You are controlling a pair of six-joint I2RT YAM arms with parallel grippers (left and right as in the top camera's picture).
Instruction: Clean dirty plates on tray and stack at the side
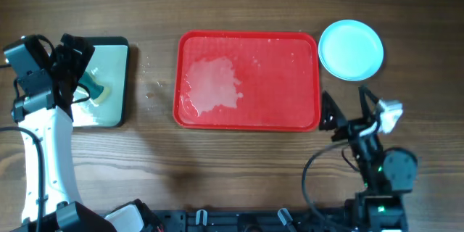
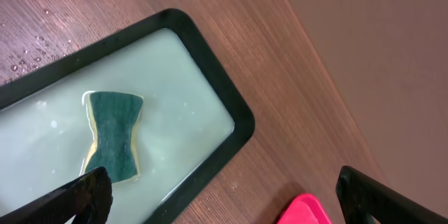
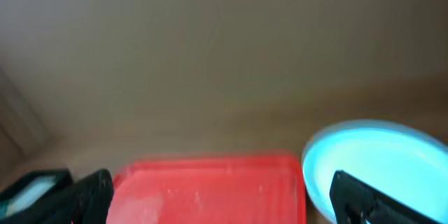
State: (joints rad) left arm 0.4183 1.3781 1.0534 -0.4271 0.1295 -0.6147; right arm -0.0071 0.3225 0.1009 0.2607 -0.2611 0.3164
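The red tray (image 1: 290,51) lies in the middle of the table with a wet, soapy patch at its left and no plate on it. It also shows in the right wrist view (image 3: 210,189), and its corner shows in the left wrist view (image 2: 304,210). A pale turquoise plate (image 1: 351,49) sits on the table right of the tray; whether others lie under it I cannot tell. It shows in the right wrist view (image 3: 378,168). My left gripper (image 1: 72,58) is open and empty over the pale-green tray; in its wrist view (image 2: 224,196) nothing lies between the fingers. My right gripper (image 1: 346,109) is open and empty at the tray's front right corner (image 3: 217,196).
A black-rimmed pale-green tray (image 1: 116,87) of soapy water stands at the left with a green and yellow sponge (image 1: 96,90) in it. The tray (image 2: 217,77) and sponge (image 2: 114,134) also show in the left wrist view. Water drops lie on the wood (image 1: 152,90) between the trays.
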